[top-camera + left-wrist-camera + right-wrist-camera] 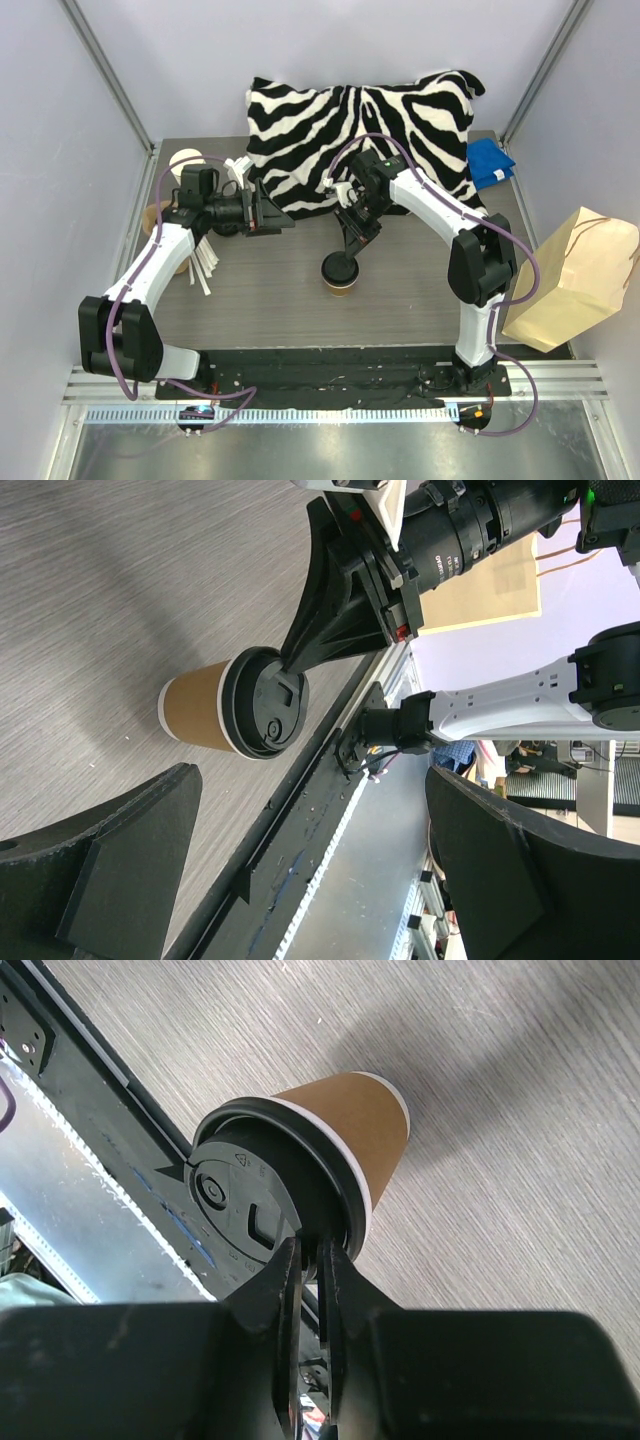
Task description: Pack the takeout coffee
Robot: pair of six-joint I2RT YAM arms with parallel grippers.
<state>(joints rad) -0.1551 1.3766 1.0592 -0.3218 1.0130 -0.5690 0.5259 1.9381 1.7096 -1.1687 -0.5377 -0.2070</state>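
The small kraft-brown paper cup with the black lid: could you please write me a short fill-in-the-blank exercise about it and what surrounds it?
1. The small kraft-brown paper cup with a round black plastic lid stands ____ on the grey wood-grain table.
2. The right gripper pinches the rim of the cup's black ____.
3. The left gripper is ____ and holds nothing.
4. The tan paper bag sits at the ____ arm's side of the table.

Missing words: upright; lid; open; right.
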